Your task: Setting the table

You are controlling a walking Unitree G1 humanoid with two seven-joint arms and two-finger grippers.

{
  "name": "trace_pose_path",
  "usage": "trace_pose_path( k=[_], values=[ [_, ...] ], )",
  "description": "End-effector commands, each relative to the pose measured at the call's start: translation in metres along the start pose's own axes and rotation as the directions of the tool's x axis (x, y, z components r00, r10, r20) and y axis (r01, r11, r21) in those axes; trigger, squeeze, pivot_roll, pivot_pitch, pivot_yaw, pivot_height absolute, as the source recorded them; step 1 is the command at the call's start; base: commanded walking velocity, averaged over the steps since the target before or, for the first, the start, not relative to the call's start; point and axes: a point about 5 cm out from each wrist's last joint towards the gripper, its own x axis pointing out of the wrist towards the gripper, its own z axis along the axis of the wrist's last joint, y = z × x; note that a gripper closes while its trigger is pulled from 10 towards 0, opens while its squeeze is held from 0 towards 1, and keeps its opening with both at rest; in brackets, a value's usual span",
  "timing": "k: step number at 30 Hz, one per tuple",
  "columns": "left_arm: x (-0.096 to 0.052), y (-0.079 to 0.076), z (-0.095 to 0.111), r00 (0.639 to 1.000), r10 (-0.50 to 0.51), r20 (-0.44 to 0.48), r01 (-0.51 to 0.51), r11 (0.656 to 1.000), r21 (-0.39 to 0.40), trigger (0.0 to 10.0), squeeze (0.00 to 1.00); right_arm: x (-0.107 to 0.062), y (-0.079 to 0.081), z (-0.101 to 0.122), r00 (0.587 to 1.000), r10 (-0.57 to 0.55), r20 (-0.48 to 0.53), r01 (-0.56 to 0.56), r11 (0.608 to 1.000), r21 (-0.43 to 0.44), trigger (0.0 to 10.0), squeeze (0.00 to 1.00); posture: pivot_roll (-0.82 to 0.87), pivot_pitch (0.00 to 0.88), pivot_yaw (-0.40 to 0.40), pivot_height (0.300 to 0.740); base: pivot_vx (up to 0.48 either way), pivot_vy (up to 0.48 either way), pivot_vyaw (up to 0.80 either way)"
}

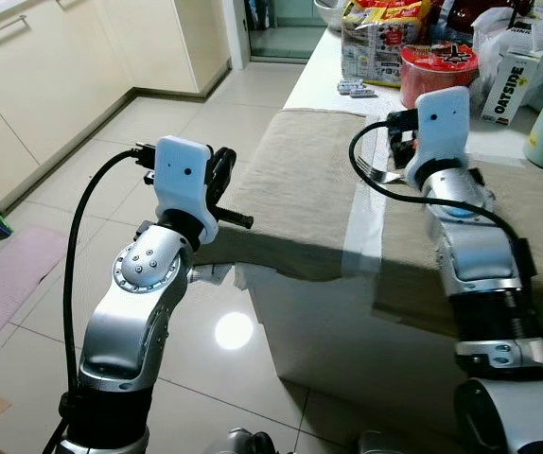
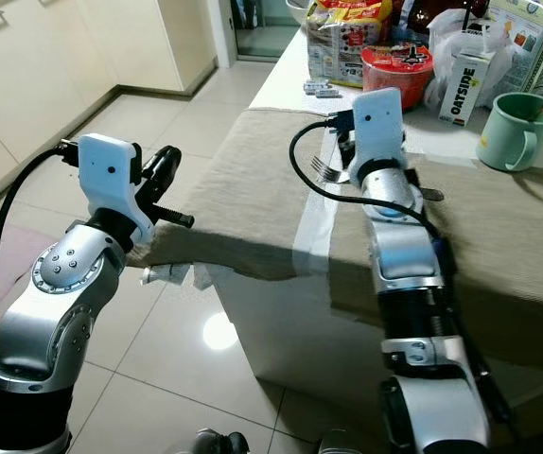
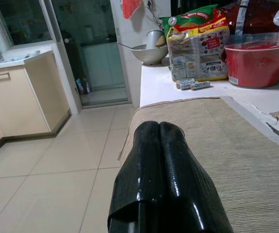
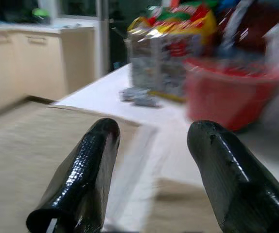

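Fork (image 2: 326, 170) on beige mat on bench (image 2: 281, 71) — tines toward robot's left, handle running right under right claw (image 4: 151, 170), fingers spread, empty. Left claw (image 3: 166, 170) pressed closed, empty, farther off at mat's left edge — right arm nearer.

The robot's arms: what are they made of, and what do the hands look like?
Both arms are shiny silver metal with round bolted joints. Each wrist carries a white plastic box, and a thick black cable loops from it. The left gripper and right gripper each have two long, glossy black fingers.
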Motion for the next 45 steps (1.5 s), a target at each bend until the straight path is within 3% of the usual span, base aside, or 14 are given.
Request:
trace_pose_path(
  k=[1,3,5,6,10,13,18,20,25,34,45],
  values=[
    [0.001,0.002,0.005,1.0,0.005,0.015,-0.005,1.0,0.017,10.0,0.0,0.002,0.008,0.004,0.999,0.037,-0.008,-0.036,0.994,0.099,10.0,0.0,-0.19,0.065,0.128,0.74,0.0,0.0,0.0],
    [0.001,0.002,0.005,1.0,0.004,0.014,-0.005,1.0,0.02,10.0,0.0,0.003,0.015,-0.001,0.998,0.061,-0.03,-0.054,0.979,0.195,10.0,0.0,-0.18,0.069,0.128,0.74,0.0,0.0,0.0],
    [0.001,0.002,0.006,1.0,0.005,0.014,-0.005,1.0,0.022,10.0,0.0,0.004,0.017,-0.003,0.997,0.068,-0.041,-0.057,0.972,0.229,10.0,0.0,-0.18,0.071,0.128,0.74,0.0,0.0,0.0],
    [0.0,0.004,0.006,1.0,0.011,0.013,-0.011,1.0,0.024,10.0,0.0,0.004,0.019,-0.002,0.997,0.075,-0.032,-0.067,0.979,0.194,10.0,0.0,-0.18,0.073,0.127,0.74,0.0,0.0,0.0],
    [0.0,0.005,0.005,1.0,0.014,0.011,-0.014,1.0,0.026,10.0,0.0,0.005,0.021,-0.001,0.996,0.085,-0.03,-0.078,0.979,0.187,10.0,0.0,-0.17,0.074,0.126,0.74,0.0,0.0,0.0],
    [-0.001,0.005,0.005,1.0,0.016,0.01,-0.017,1.0,0.024,10.0,0.0,0.005,0.019,0.0,0.996,0.082,-0.029,-0.08,0.993,0.084,10.0,0.0,-0.17,0.076,0.124,0.74,0.0,0.0,0.0],
    [-0.002,0.004,0.005,1.0,0.02,0.01,-0.021,1.0,0.022,10.0,0.0,0.004,0.017,-0.006,0.995,0.077,-0.057,-0.074,0.996,0.057,10.0,0.0,-0.18,0.073,0.116,0.74,0.0,0.0,0.0],
    [-0.002,0.004,0.004,1.0,0.024,0.011,-0.024,1.0,0.019,10.0,0.0,0.003,0.018,-0.011,0.993,0.085,-0.087,-0.087,0.996,-0.021,10.0,0.0,-0.18,0.069,0.111,0.74,0.0,0.0,0.0],
    [-0.002,0.003,0.005,1.0,0.025,0.014,-0.026,1.0,0.016,10.0,0.0,0.003,0.021,-0.014,0.988,0.109,-0.109,-0.12,0.988,-0.102,10.0,0.0,-0.18,0.064,0.105,0.74,0.0,0.0,0.0],
    [-0.002,0.002,0.005,0.999,0.029,0.019,-0.029,1.0,0.011,10.0,0.0,0.002,0.019,-0.024,0.98,0.106,-0.17,-0.138,0.973,-0.185,10.0,0.0,-0.18,0.057,0.097,0.74,0.0,0.0,0.0],
    [-0.002,0.0,0.005,0.999,0.027,0.021,-0.027,1.0,0.005,10.0,0.0,0.004,0.001,-0.041,0.968,0.02,-0.25,-0.102,0.943,-0.317,10.0,0.0,-0.19,0.056,0.094,0.74,0.0,0.0,0.0]
  ],
)
